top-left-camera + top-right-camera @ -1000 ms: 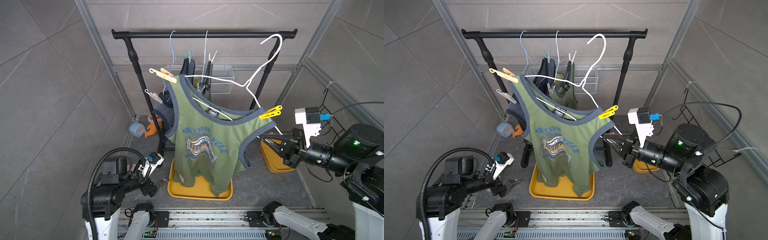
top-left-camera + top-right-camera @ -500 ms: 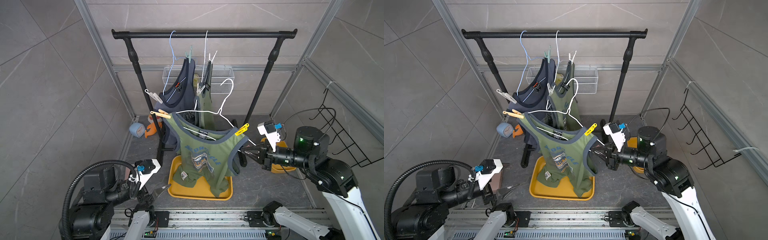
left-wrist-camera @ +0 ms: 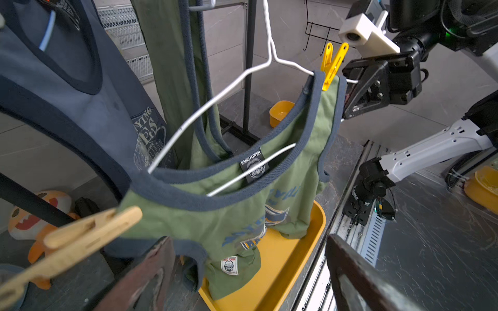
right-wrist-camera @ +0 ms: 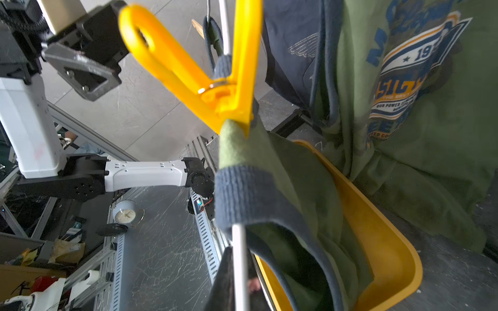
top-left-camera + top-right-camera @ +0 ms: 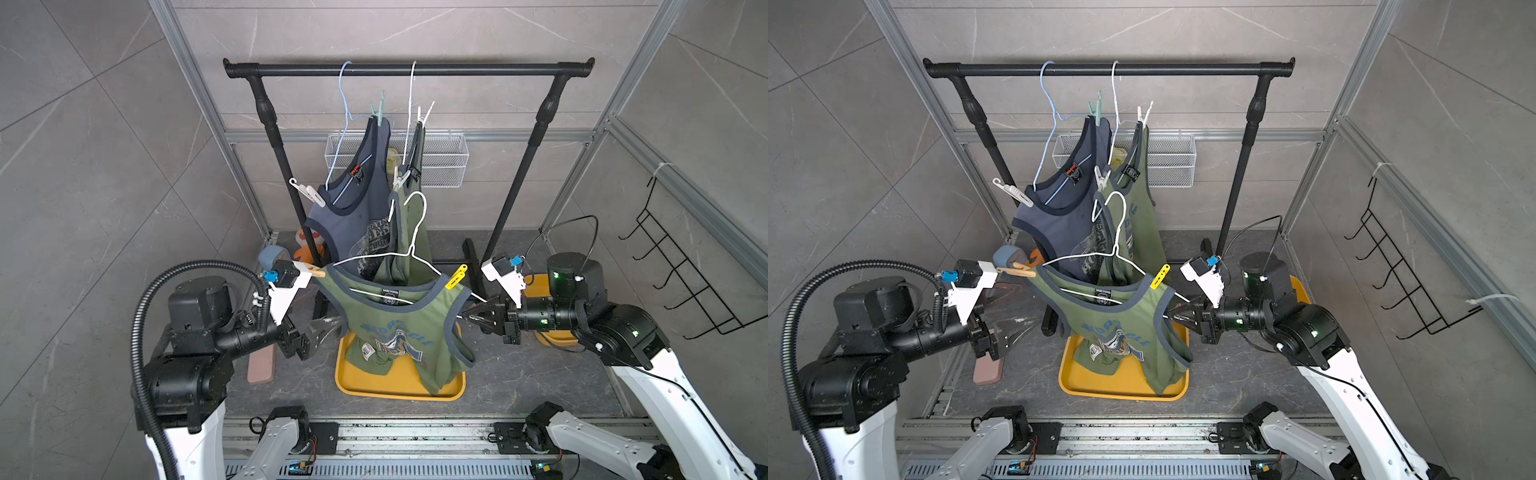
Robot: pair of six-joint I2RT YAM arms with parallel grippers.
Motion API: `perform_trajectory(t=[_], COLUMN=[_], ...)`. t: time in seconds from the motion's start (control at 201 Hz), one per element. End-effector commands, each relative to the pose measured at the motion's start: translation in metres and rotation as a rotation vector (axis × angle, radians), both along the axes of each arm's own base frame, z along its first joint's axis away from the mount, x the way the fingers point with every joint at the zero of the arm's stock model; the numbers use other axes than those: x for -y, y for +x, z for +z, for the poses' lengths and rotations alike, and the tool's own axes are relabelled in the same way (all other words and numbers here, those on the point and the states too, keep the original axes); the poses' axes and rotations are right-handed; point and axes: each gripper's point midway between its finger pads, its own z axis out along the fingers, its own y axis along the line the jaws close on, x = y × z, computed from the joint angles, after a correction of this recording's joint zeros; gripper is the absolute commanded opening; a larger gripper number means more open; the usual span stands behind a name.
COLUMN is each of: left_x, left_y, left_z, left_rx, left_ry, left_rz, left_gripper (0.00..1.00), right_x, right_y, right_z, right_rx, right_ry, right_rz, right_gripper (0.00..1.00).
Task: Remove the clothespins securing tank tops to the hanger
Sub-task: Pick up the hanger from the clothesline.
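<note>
The right gripper (image 5: 468, 316) is seen closed on the end of a white wire hanger (image 5: 409, 248). The hanger is held off the black rail (image 5: 407, 69) and in front of it, and in the right wrist view its wire is shown running down the picture. An olive tank top (image 5: 386, 320) is carried on this hanger, and its hem is draped down over the yellow tray (image 5: 365, 388). The strap nearest the right gripper is pinned to the wire by a yellow clothespin (image 5: 456, 277), which is set upright just beside the closed jaws. The opposite strap is pinned by a pale tan clothespin (image 5: 314, 272). The left gripper (image 5: 328, 326) is held wide open just below that clip and beside the top's side edge; whether the cloth is touched cannot be told. Behind, a navy tank top (image 5: 353, 208) is hung on the rail, tilted, and is pinned by a white clothespin (image 5: 307, 192) at its lower shoulder and a mint green clothespin (image 5: 379, 110) at its upper one. A second olive tank top (image 5: 1142, 224) is hung beside it and is fastened by an upper white clip (image 5: 1144, 112) and a lower white clip (image 5: 1101, 176).
</note>
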Motion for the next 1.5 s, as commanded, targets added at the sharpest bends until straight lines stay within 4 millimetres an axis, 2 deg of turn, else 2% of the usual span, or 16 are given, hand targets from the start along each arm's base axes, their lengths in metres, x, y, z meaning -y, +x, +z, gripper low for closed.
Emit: perform_trajectory(t=[0.0, 0.274, 0.557, 0.751, 0.891, 1.07, 1.269, 1.368, 1.498], left_x=[0.0, 0.004, 0.019, 0.032, 0.036, 0.038, 0.041, 0.041, 0.043], left_y=[0.016, 0.042, 0.037, 0.036, 0.034, 0.032, 0.029, 0.028, 0.027], left_z=[0.02, 0.008, -0.034, -0.051, -0.054, -0.056, -0.056, -0.053, -0.049], left_rx=[0.06, 0.028, -0.029, -0.069, -0.078, -0.085, -0.101, -0.105, -0.109], left_ry=[-0.025, -0.008, 0.034, 0.067, 0.077, 0.081, 0.064, 0.055, 0.039], left_rz=[0.011, -0.043, -0.154, -0.22, -0.247, -0.263, -0.279, -0.282, -0.29], left_gripper=[0.9, 0.89, 0.86, 0.8, 0.75, 0.6, 0.38, 0.26, 0.05], right_x=[-0.01, -0.037, -0.056, -0.07, -0.075, -0.075, -0.074, -0.074, -0.077], right_y=[0.004, 0.006, -0.007, -0.005, -0.002, 0.004, 0.006, 0.007, 0.012], right_z=[-0.002, -0.015, -0.004, -0.004, -0.006, -0.004, -0.001, -0.002, -0.005], right_rx=[0.048, 0.116, 0.188, 0.228, 0.245, 0.277, 0.3, 0.306, 0.305], right_ry=[-0.049, -0.171, -0.157, -0.19, -0.203, -0.204, -0.195, -0.2, -0.218], right_rz=[0.025, 0.04, 0.082, 0.089, 0.085, 0.06, 0.045, 0.041, 0.03], right_gripper=[0.0, 0.0, 0.0, 0.0, 0.0, 0.0, 0.0, 0.0, 0.01])
